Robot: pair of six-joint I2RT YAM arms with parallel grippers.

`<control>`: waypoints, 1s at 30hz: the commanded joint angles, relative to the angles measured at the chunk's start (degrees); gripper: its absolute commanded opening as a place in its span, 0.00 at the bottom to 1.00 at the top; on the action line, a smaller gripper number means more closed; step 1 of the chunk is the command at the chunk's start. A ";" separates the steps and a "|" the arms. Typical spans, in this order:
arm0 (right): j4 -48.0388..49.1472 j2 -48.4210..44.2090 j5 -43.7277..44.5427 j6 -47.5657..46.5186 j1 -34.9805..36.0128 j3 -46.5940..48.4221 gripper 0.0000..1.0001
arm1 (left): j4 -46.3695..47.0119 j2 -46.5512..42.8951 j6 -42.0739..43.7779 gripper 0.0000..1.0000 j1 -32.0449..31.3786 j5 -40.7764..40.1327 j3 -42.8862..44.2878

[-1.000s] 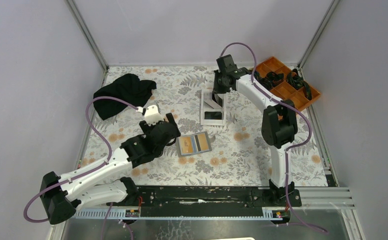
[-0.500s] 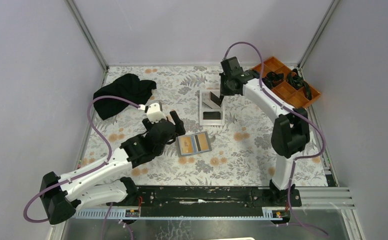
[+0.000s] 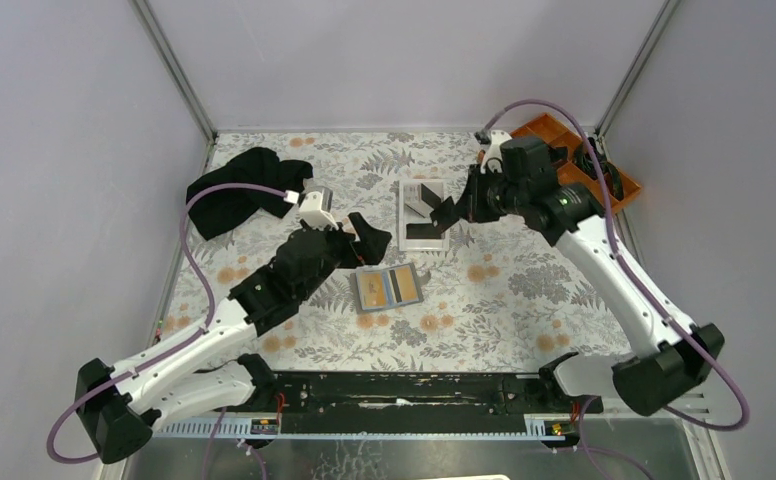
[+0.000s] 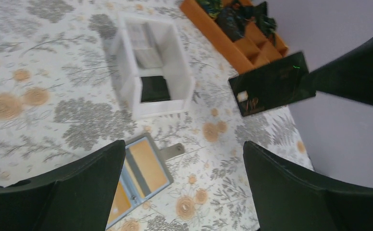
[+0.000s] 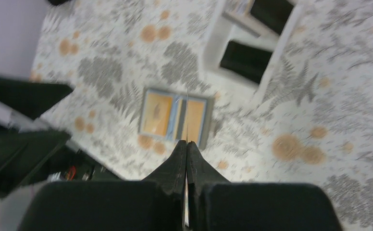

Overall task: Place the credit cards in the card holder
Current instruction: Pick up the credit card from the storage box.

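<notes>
The card holder [image 3: 389,288] lies open on the floral table, pale blue inside, with orange-gold cards showing in both halves. It also shows in the left wrist view [image 4: 143,171] and the right wrist view [image 5: 158,113]. My right gripper [image 3: 454,210] is shut on a black credit card [image 4: 271,84], held in the air beside the white tray [image 3: 405,215]. In the right wrist view the card is a thin edge [image 5: 187,115] above the holder. My left gripper [image 3: 364,235] is open and empty, just up and left of the holder.
The white tray [image 4: 127,72] holds dark cards [image 4: 155,89]. An orange compartment tray [image 3: 604,205] with black items stands at the far right. A black cloth [image 3: 244,185] lies at the far left. Grey walls close in the table.
My right arm has swung from behind the white tray to its right side, lifting a black card out. My left gripper has moved up and right toward the holder.
</notes>
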 commanded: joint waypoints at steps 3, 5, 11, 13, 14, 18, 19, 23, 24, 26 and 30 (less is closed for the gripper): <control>-4.37 -8.80 -20.03 0.21 0.75 -7.28 0.00 | 9.48 0.81 2.62 1.00 4.21 21.24 -0.32; -4.15 -10.74 -23.99 1.06 0.88 -9.35 0.00 | 9.56 2.53 2.77 1.00 4.83 26.04 0.56; -1.54 -14.54 -31.07 3.87 1.05 -13.89 0.00 | 11.03 6.39 2.56 0.97 5.25 37.69 1.86; -0.38 -15.07 -32.95 5.02 0.95 -14.81 0.00 | 11.66 7.59 2.45 0.94 5.26 41.57 1.78; 0.11 -15.28 -33.51 5.57 1.01 -15.18 0.00 | 12.11 8.01 2.32 0.92 5.31 43.09 1.68; 1.77 -15.38 -35.73 6.83 0.96 -16.37 0.00 | 15.25 7.28 1.06 0.90 5.36 45.98 0.18; 2.32 -15.26 -36.44 7.28 1.00 -16.70 0.00 | 15.73 7.04 0.78 0.90 5.41 46.51 -0.16; 4.83 -14.99 -38.82 8.88 0.97 -17.94 0.00 | 17.32 7.96 0.05 0.85 5.54 50.88 -0.56; 5.42 -14.80 -39.33 9.23 0.92 -18.23 0.00 | 17.75 8.29 -0.14 0.84 5.54 52.27 -0.49; 6.50 -14.29 -40.26 9.79 0.90 -18.77 0.00 | 18.24 9.22 -0.53 0.80 5.50 54.66 -0.31; 8.72 -13.31 -41.84 11.06 0.91 -18.82 0.00 | 17.71 10.59 -0.38 0.74 5.69 58.30 -0.31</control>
